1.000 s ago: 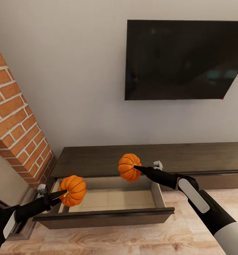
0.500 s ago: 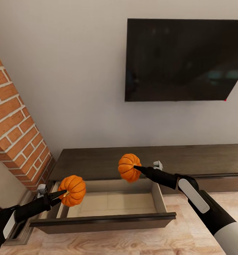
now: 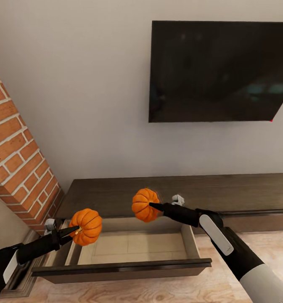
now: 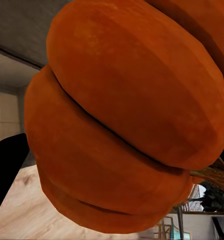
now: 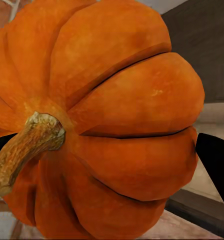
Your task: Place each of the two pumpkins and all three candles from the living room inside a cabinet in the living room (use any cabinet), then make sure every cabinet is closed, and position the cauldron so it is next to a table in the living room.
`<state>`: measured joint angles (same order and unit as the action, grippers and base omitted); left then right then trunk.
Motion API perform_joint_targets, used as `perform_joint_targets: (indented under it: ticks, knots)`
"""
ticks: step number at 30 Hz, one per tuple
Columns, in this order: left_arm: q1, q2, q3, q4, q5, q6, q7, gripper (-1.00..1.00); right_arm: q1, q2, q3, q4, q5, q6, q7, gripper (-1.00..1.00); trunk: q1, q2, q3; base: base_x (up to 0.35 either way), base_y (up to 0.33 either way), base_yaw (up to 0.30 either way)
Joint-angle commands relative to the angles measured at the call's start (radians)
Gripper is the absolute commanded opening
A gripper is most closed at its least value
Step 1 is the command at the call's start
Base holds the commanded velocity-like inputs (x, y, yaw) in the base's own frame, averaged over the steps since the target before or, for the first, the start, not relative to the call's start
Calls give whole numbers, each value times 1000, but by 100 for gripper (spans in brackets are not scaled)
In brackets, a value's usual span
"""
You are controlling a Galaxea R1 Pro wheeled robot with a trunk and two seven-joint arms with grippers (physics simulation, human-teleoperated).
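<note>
Cabinet [image 3: 225, 194] along wall, under TV [image 3: 219, 71]; left drawer [image 3: 128, 265] pulled out. Brick column [image 3: 19, 168] left of cabinet. Left pumpkin [image 3: 86, 226] above drawer's left end; right pumpkin [image 3: 144, 205] above drawer's rear edge.

2 orange pumpkins [image 3: 87, 226] [image 3: 144, 205], dark-brown wood-grain cabinet [image 3: 166, 193], red brick column [image 3: 17, 155]

- No readable text, label, brand, number or sign on anything.
- The TV [image 3: 219, 71] screen is dark and blank (no logo to be made out).
- The cabinet [image 3: 166, 195] front and top are plain wood grain.
</note>
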<state>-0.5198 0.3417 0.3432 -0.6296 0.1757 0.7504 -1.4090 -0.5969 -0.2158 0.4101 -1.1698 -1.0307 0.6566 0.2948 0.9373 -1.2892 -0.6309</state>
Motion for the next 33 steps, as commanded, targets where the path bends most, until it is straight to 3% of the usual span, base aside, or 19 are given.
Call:
perform_joint_targets:
  ticks: [1, 3, 4, 6, 7, 8, 10, 13, 16, 22, 25, 33]
  knots:
    - [0, 1, 1, -1, 3, 11, 17, -100, -1, 27, 0, 1, 18, 5, -43, -100, 0, -1, -1, 2, 0, 0]
    - [0, 1, 3, -1, 4, 12, 63, -100, -1, 78, 1, 1, 52, 11, -144, -100, 0, -1, -1, 1, 0, 0]
    - [0, -1, 4, -1, 4, 12, 100, -100, -1, 116, 1, 3, 64, 15, -213, -100, 0, -1, -1, 0, 0, 0]
    - [0, -5, 5, -1, 4, 12, 155, -100, -1, 169, 14, 8, 71, 18, -282, -100, 0, -1, -1, 0, 0, 0]
    - [0, -6, 5, 0, 5, 12, 172, -100, -1, 180, 21, 10, 72, 18, -297, -100, 0, -1, -1, 0, 0, 0]
    - [-1, -12, 5, 0, 7, 11, 231, -100, -1, 209, 47, 22, 75, 19, -339, -100, 0, -1, -1, 0, 0, 0]
    - [-2, -31, 4, -1, 9, 10, 315, -100, -1, 231, 87, 45, 77, 13, -388, -100, 0, -1, -1, 0, 0, 0]
    - [-3, -54, 4, -1, 11, 8, 415, -100, -1, 250, 131, 93, 80, -7, -436, -100, 0, -1, -1, 0, 0, 0]
    - [-4, -92, 2, -3, 8, 4, 514, -100, -2, 258, 146, 155, 84, -52, -452, -100, 0, -1, -1, 0, 0, 0]
    - [-5, -181, 1, -42, 7, -3, 718, -100, -1, 263, 150, 201, 154, -76, -459, -100, 0, -1, -1, 0, 0, 0]
    - [-5, -197, 2, -47, 7, -6, 774, -100, -1, 262, 150, 206, 179, -77, -469, -100, 0, -1, -1, 0, 0, 0]
    - [-5, -207, 1, -58, 5, -8, 824, -100, -1, 263, 151, 210, 191, -82, -572, -100, 0, -1, -1, 0, 0, 0]
